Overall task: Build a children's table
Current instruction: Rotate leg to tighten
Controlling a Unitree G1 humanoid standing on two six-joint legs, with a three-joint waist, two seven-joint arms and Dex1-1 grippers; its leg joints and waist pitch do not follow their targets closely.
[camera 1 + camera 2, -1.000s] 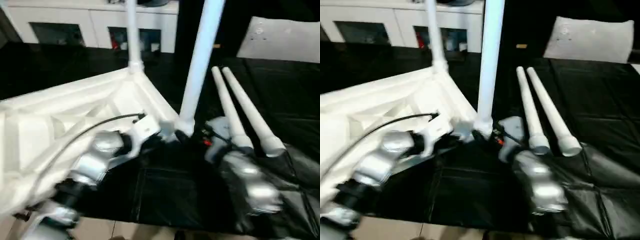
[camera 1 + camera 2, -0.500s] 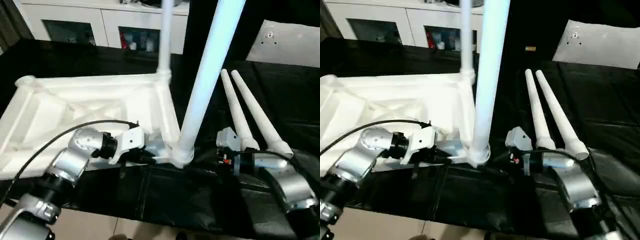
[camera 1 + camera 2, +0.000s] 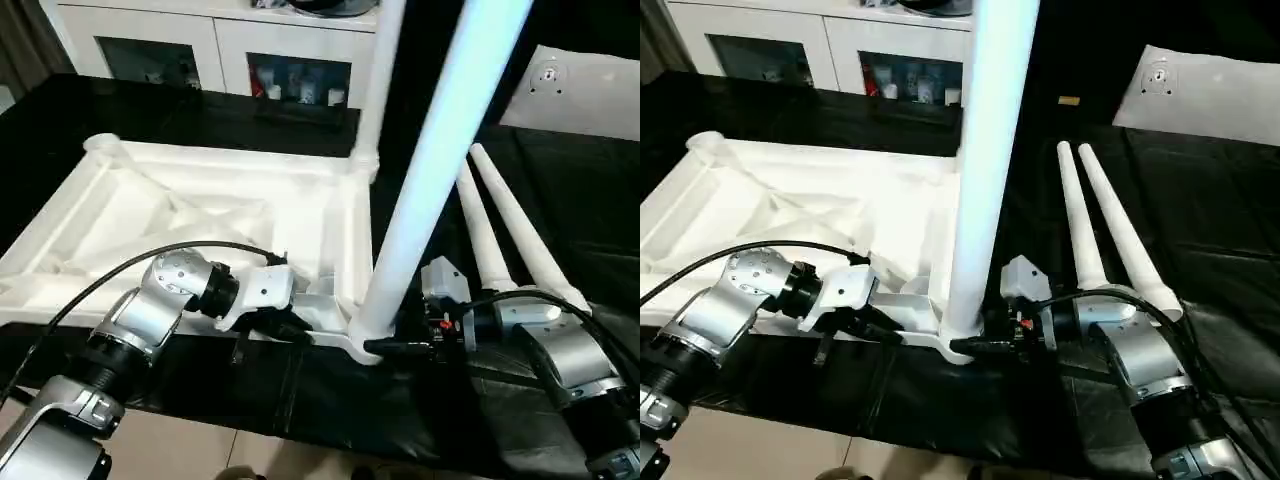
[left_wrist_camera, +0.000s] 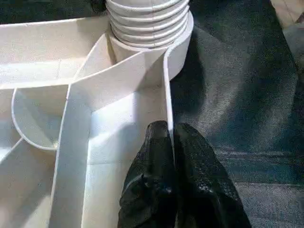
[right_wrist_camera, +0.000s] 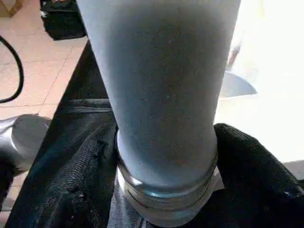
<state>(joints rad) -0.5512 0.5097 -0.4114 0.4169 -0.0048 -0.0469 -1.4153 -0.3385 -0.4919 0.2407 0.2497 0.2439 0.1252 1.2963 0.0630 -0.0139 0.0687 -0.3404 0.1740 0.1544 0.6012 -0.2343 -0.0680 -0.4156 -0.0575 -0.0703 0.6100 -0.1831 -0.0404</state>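
Right wrist view shows the right claw (image 5: 161, 190) with one black finger on each side of the bottom of a leg (image 5: 161, 95). A second ago this claw was near the leg but wide open. Now its fingers have come in around the foot of the leg, close to it. I think it is getting a hold so it can turn the leg tight in its corner socket (image 3: 365, 345).

In the left wrist view, the left claw (image 4: 172, 142) is pinched shut on the thin side wall of the table top (image 3: 200, 215), just by that same corner. That should keep the top from sliding while the leg is turned.

The table top lies upside down on the black worktop (image 3: 560, 200), near its front edge. A second leg (image 3: 378, 70) stands in the far corner socket. The other two sockets look empty, one at the far left corner (image 3: 100, 146). Two more legs (image 3: 510, 235) lie side by side on the worktop, to the right of the top.

So I judge the table is about half built.
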